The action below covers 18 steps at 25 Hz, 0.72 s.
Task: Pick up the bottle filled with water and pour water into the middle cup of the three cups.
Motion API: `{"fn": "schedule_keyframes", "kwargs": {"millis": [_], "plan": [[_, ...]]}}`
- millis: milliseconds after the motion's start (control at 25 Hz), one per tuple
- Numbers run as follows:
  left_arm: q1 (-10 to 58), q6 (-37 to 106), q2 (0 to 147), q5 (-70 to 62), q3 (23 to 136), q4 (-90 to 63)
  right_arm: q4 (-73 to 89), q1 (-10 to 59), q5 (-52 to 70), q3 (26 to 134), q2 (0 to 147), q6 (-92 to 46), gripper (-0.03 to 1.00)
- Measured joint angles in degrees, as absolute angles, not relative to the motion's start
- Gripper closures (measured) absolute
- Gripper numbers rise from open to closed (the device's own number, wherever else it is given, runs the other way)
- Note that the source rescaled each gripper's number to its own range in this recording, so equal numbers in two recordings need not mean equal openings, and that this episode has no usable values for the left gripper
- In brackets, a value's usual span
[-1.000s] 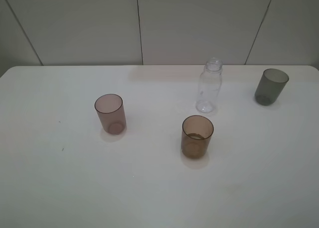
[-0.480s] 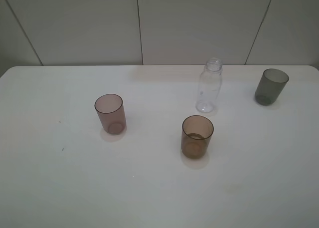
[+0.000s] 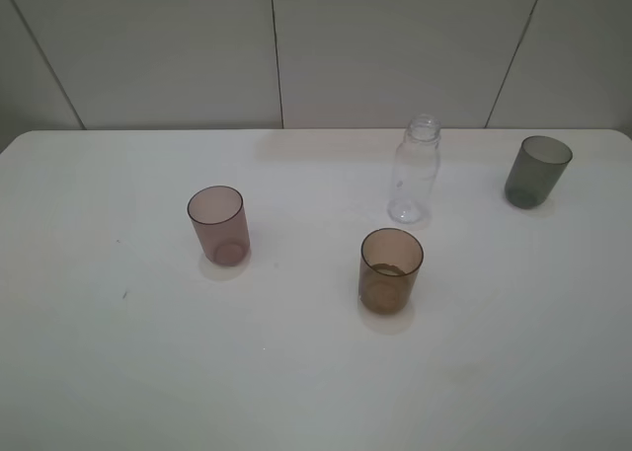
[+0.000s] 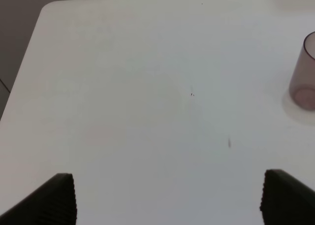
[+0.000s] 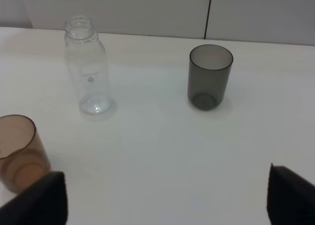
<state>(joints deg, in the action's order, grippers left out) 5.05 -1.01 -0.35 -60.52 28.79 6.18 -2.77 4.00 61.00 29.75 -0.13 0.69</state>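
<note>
The clear capless bottle (image 3: 414,172) stands upright on the white table, behind the amber-brown middle cup (image 3: 390,270). The pinkish-mauve cup (image 3: 218,224) stands to the left and the dark grey cup (image 3: 536,171) at the far right. No gripper shows in the high view. In the right wrist view the right gripper (image 5: 167,200) is open and empty, well short of the bottle (image 5: 88,67), the grey cup (image 5: 209,76) and the amber cup (image 5: 17,151). The left gripper (image 4: 167,200) is open and empty over bare table, with the mauve cup (image 4: 305,72) off to one side.
The white table (image 3: 118,352) ends at a rounded back left corner (image 4: 47,8) near the left gripper. A pale panelled wall (image 3: 375,46) runs behind the table's back edge.
</note>
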Motion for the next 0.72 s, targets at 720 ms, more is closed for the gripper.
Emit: {"fn": "schedule_keyframes", "kwargs": {"millis": [720], "plan": [[5.05,-1.01,-0.35,-60.52,28.79,6.18,-2.84,4.00,61.00,29.75,-0.13,0.69,0.15]]}}
